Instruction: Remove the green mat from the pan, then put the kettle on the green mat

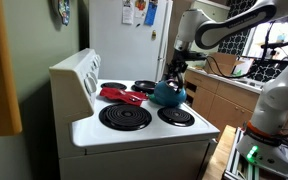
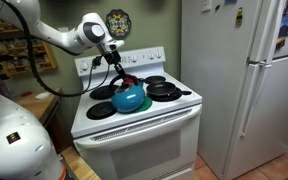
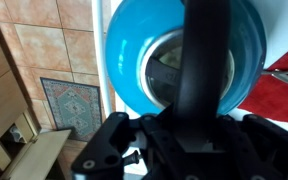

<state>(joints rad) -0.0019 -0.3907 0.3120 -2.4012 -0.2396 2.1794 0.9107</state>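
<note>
- The end effector (image 2: 117, 70) is seen directly above the kettle (image 2: 130, 99), at the top of its arched dark handle (image 3: 199, 70).
- In the wrist view, the handle runs straight down into the end effector (image 3: 189, 125), which appears to be closed around it; the fingertips themselves are hidden by the handle and the dark housing.
- The kettle (image 3: 134, 50) fills most of the wrist view from above, with its teal-blue body and its pale lid (image 3: 164, 75) under the handle.
- In both exterior views the kettle (image 1: 167, 95) is placed on the white table (image 1: 144, 135) between the coil burners (image 1: 125, 117); whether it rests on the surface or is held just off it cannot be told.
- The pan (image 2: 164, 90) is found just beside the kettle on a front burner, its handle pointed away from the kettle.
- A red cloth and metal utensils (image 1: 119, 96) are laid on the table next to the kettle, on the side of the control panel.
- The green mat can be made out under the kettle in the second exterior view.
- A white fridge (image 2: 244, 80) stands beside the table.
- Tiled floor and a patterned rug (image 3: 72, 105) are visible past the kettle in the wrist view.
</note>
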